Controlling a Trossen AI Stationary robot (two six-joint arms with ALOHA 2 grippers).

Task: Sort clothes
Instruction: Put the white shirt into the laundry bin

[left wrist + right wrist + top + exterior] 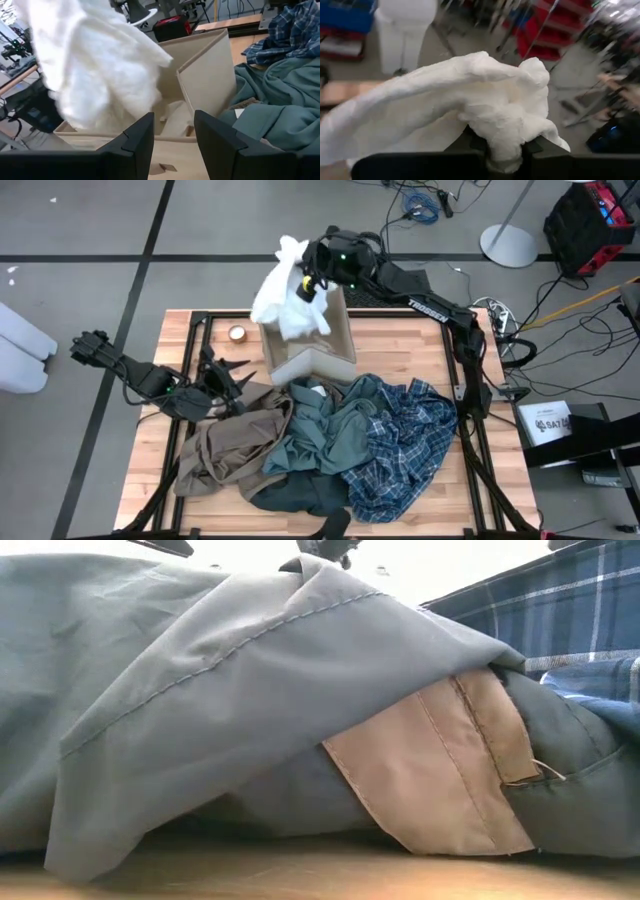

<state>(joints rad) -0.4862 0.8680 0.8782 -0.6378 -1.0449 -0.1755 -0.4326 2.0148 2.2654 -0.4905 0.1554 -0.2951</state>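
Upper centre of the high view: cream-white garment [288,298], fluffy, light and limp, hanging over the beige fabric box [318,348]. Right gripper [312,282] is pinched tight on a bunched fold (a sound hold for soft cloth). Left gripper [222,380], jaws half parted and holding nothing, waits at the tan-brown garment [222,448], where any gathered ridge would likely serve.

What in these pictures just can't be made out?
- Inside of the beige box: high view, covered by the white garment the right gripper holds.
- Table beyond the pile: low view, blocked by the teal-grey shirt.
- White garment's shape: right wrist view, bunched and cut off.
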